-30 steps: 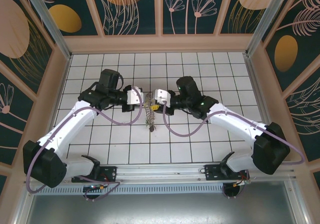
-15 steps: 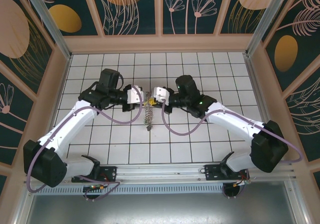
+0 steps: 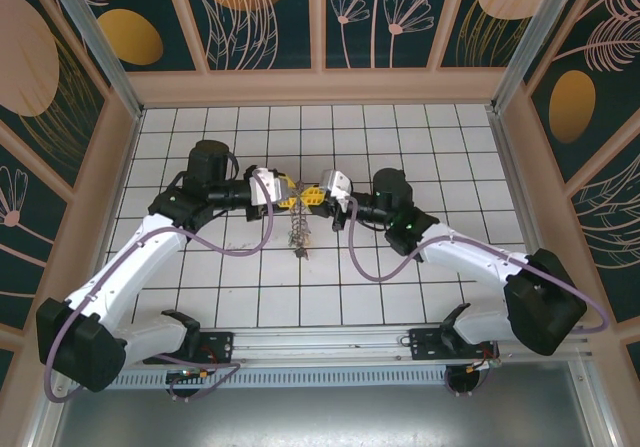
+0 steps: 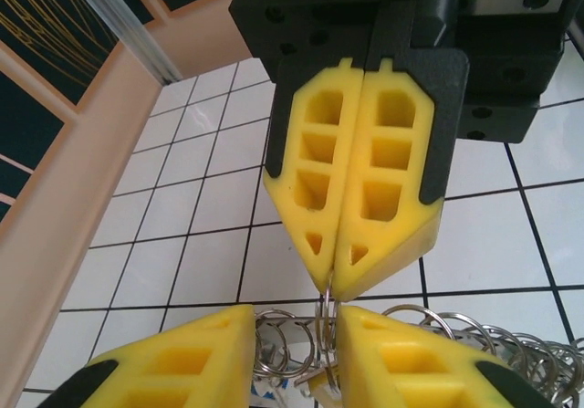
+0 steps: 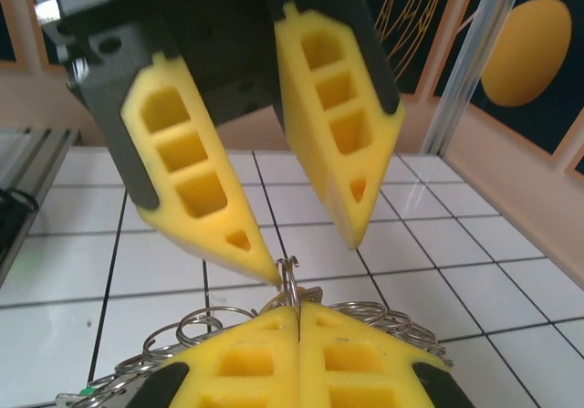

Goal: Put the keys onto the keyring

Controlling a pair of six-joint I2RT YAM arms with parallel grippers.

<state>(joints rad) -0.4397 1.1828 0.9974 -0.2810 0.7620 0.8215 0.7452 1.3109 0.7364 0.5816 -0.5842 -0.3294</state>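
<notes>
The keyring (image 3: 298,225) is a coil of thin metal loops hanging between the two grippers, above the tiles. My right gripper (image 5: 299,309) is shut on one upright loop of the keyring (image 5: 290,280); it also shows in the left wrist view (image 4: 328,291) and from above (image 3: 314,196). My left gripper (image 4: 294,324) is open, its fingers on either side of that same loop (image 4: 325,321), with more loops (image 4: 278,349) between them. From above, the left gripper (image 3: 286,194) faces the right one tip to tip. A pale key piece (image 4: 319,385) hangs low on the coil; a dark bit (image 3: 303,255) hangs at its end.
White tiled floor (image 3: 400,287) all round the grippers. Wooden walls (image 3: 320,87) and metal posts (image 3: 90,37) fence the floor in. Purple cables (image 3: 370,262) loop under both forearms. More coil loops (image 5: 411,321) trail to the right of the right fingers.
The right wrist has swung to the right and both wrists drew back a little, so the yellow fingers show between them. The coil's hanging end has risen slightly.
</notes>
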